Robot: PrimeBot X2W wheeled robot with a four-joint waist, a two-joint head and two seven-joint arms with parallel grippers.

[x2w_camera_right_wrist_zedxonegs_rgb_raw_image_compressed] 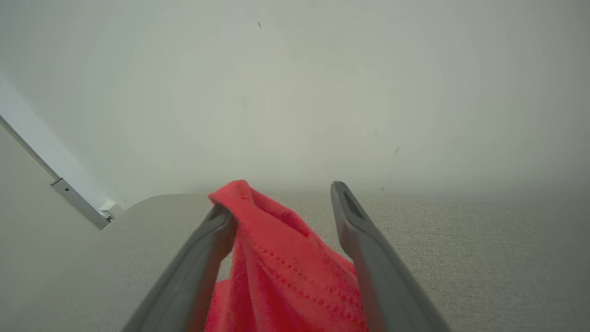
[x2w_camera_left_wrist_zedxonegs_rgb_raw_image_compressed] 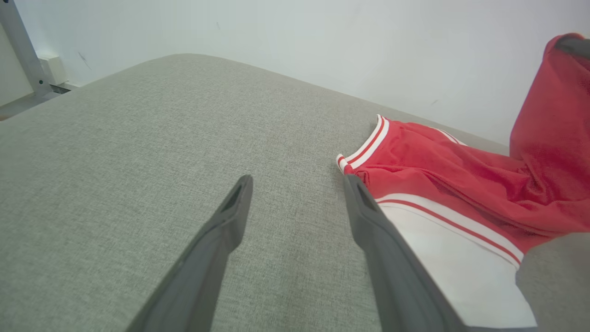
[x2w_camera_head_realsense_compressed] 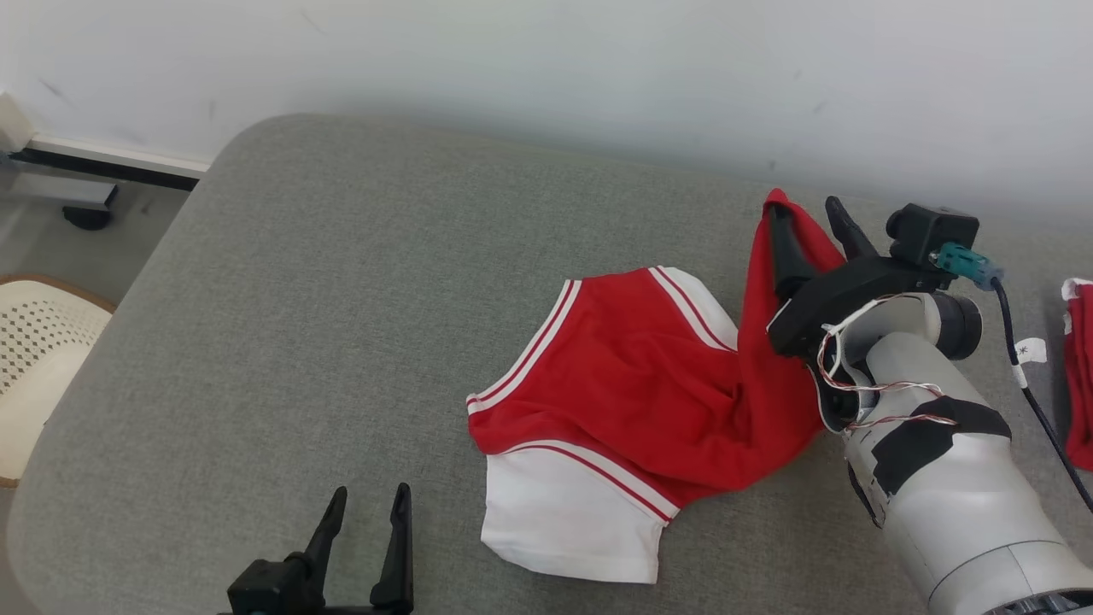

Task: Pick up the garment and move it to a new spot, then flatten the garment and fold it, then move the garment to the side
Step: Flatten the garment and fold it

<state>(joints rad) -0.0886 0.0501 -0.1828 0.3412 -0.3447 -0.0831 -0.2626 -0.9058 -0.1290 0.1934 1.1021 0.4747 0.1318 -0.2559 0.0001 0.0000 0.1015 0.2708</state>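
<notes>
R gripper [x2w_camera_head_realsense_compressed: 803,207] is open, fingers spread w/ nothing clamped. The garment [x2w_camera_head_realsense_compressed: 623,384], red w/ white striped trim and white panels, has one red end lifted and hooked over the tip of the gripper's left finger [x2w_camera_head_realsense_compressed: 787,252]. From there the cloth hangs down btwn and beside the fingers to the rest of the piece.

In the R wrist view the gripper [x2w_camera_right_wrist_zedxonegs_rgb_raw_image_compressed: 279,198] shows the same: a red fold caps the tip of the view-left finger [x2w_camera_right_wrist_zedxonegs_rgb_raw_image_compressed: 193,267] and fills the gap, and the other finger is bare.

The bulk of the garment lies crumpled on the grey cushion [x2w_camera_head_realsense_compressed: 341,299], centre-right, just left of the R forearm, w/ its white panel nearest the robot.

L gripper [x2w_camera_head_realsense_compressed: 371,489] is open too and holds nothing. It hovers over bare cushion at the near edge, apart from the garment, to the left of the white panel. In the L wrist view [x2w_camera_left_wrist_zedxonegs_rgb_raw_image_compressed: 297,177] the garment [x2w_camera_left_wrist_zedxonegs_rgb_raw_image_compressed: 442,184] sits just right of its fingers.

A second red cloth [x2w_camera_head_realsense_compressed: 1080,376] lies at the far right edge of the cushion, well apart.
</notes>
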